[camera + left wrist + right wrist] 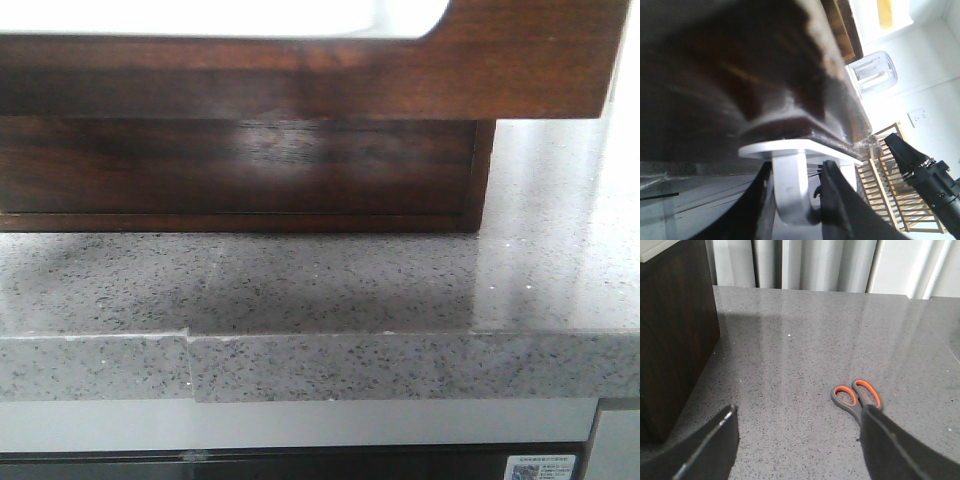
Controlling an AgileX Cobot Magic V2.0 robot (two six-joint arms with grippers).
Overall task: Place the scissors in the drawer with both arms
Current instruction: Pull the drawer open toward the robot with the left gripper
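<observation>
The drawer (500, 70) is glossy dark reddish-brown wood with a white rounded cutout (200, 12), and it juts out over the speckled grey counter (300, 290). In the left wrist view its underside (740, 75) fills the upper left of the frame. My left gripper (797, 170) is shut on the drawer's white handle (790, 190), one black finger on each side. The scissors (855, 397), grey with orange-lined loops, lie flat on the counter (790, 340). Their blades are hidden behind one finger of my right gripper (799, 412), which is open and empty just above them. No gripper shows in the front view.
The dark cabinet body (240, 165) stands under the drawer, and its side (675, 335) is beside my right gripper. A wooden slatted rack (890, 190) and a black arm (925, 175) show beyond the handle. The counter's front edge (320, 365) is near.
</observation>
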